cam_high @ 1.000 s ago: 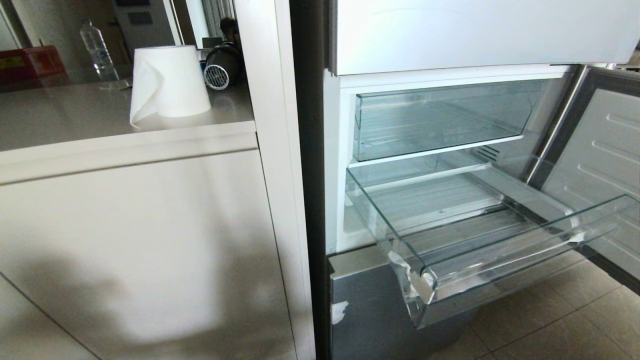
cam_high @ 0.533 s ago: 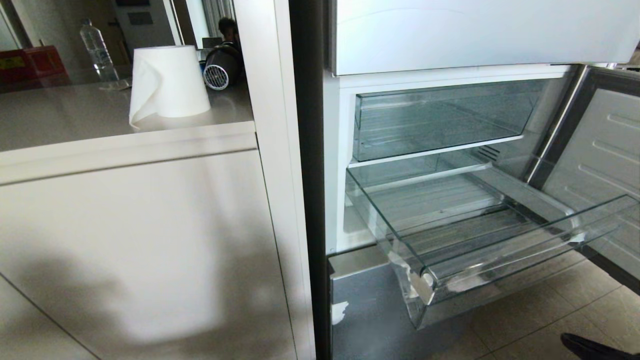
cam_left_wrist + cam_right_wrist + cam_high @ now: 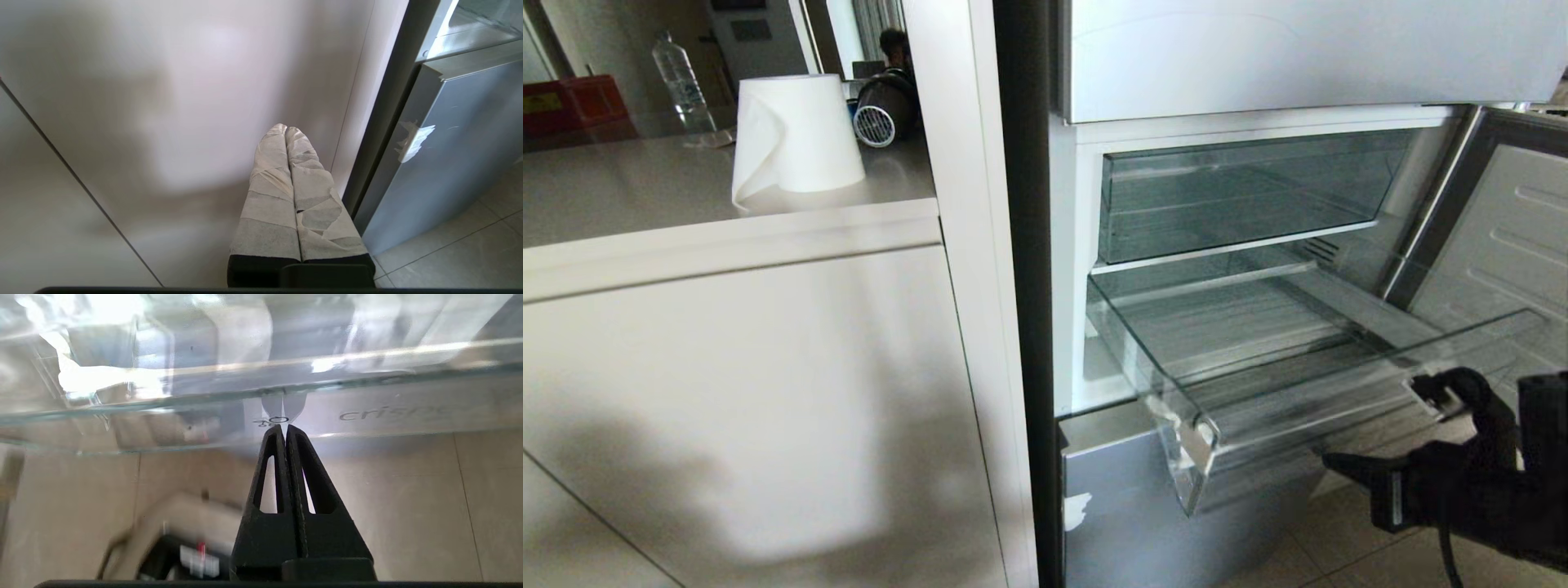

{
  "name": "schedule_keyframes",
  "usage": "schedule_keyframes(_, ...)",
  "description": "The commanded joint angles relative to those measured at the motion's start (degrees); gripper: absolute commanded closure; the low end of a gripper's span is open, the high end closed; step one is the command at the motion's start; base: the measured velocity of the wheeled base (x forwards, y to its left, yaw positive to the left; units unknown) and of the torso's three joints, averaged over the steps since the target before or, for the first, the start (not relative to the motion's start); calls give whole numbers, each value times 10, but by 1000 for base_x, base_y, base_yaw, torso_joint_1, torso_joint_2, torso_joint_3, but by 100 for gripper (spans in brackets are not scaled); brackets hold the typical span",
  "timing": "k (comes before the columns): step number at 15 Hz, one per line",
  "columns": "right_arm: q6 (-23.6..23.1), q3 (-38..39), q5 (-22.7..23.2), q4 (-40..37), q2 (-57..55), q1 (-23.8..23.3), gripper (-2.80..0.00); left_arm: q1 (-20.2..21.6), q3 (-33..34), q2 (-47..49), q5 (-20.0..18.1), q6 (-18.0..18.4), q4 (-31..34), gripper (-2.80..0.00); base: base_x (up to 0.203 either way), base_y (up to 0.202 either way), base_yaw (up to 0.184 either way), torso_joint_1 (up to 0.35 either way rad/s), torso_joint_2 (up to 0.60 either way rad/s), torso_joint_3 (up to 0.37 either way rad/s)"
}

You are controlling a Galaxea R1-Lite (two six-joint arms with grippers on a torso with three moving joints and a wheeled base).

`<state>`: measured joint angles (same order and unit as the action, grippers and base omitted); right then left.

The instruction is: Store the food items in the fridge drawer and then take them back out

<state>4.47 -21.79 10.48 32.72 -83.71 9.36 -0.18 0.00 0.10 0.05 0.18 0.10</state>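
Countertop at ten o'clock: a white paper roll (image 3: pixel 796 135) and a clear water bottle (image 3: pixel 678 82) stand on the beige counter (image 3: pixel 686 192); neither belongs to my job.
My left gripper (image 3: pixel 286 131): parked low beside the cabinet front (image 3: pixel 143 102), its taped fingers pressed together, holding nothing.
Fridge at centre: the lower compartment stands with its door (image 3: pixel 1494 237) swung wide at three o'clock.
Upper clear drawer (image 3: pixel 1241 192): pushed in at one o'clock, nothing seen inside it.
Fridge drawer (image 3: pixel 1298 384): pulled out over the tiled floor (image 3: pixel 1347 531), white tape scraps (image 3: pixel 1188 441) at its near front corner, no food inside it that I can see.
My right gripper (image 3: pixel 284 428): low at four o'clock in the head view, against the pulled-out drawer's front, fingers closed tip to tip and empty, pointing at a clear panel with faint lettering (image 3: pixel 388 412).
Food items: none visible in any view; I cannot say where the red fruit is.
Progress, as I judge it: my right gripper is pushing the drawer shut, with no food involved that I can see.
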Motion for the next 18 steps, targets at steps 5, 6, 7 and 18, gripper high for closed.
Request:
schedule_keyframes(5,67,-174,-4,10,-144,41,0,0,0,0,0,0,0,0,0,0,0,0,0,0)
schedule_keyframes(6,78,-202,-5,10,-167,47,0,0,0,0,0,0,0,0,0,0,0,0,0,0)
schedule_keyframes(7,84,-227,-9,10,-189,53,0,0,0,0,0,0,0,0,0,0,0,0,0,0)
schedule_keyframes(18,146,-362,-59,37,-271,69,0,0,0,0,0,0,0,0,0,0,0,0,0,0)
